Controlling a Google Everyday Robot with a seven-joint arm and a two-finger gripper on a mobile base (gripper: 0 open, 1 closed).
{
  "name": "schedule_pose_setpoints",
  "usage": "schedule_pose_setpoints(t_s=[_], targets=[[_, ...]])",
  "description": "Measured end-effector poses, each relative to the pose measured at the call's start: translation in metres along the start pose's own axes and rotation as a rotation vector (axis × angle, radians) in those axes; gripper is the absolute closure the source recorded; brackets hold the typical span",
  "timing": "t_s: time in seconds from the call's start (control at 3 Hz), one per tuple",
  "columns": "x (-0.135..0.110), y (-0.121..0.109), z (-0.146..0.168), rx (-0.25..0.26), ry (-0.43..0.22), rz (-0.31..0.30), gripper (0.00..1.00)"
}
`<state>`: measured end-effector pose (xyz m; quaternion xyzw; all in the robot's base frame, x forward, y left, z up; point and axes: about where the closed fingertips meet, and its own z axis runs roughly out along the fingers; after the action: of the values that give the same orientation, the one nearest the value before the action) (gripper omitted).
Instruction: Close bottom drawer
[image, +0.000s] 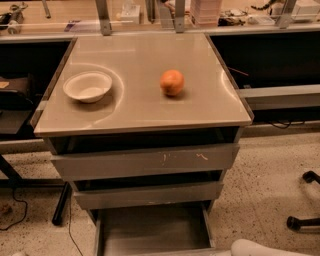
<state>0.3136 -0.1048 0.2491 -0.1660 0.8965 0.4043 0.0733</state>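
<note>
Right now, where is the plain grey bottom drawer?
Camera view, bottom centre: the bottom drawer stands open under the mid-width grey drawer; gripper out of view, white arm at its right.

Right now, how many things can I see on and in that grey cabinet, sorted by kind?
Drawers: 3 (top drawer, middle drawer, bottom drawer pulled out)
Bowls: 1 (white bowl)
Fruit: 1 (orange)
Total: 5
The gripper is out of view; only a white arm part shows at the lower right edge.
</note>
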Motion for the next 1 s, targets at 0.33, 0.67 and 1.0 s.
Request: schedule_pose_setpoints(t_s=[0.33,0.67,1.0], targets=[[-0.002,-0.018,0.011,0.026,-0.035,0.041,1.0],[-0.002,-0.018,0.011,0.025,-0.034,0.042,1.0],[-0.016,-0.031,0.015,0.053,-0.033,0.052,1.0]])
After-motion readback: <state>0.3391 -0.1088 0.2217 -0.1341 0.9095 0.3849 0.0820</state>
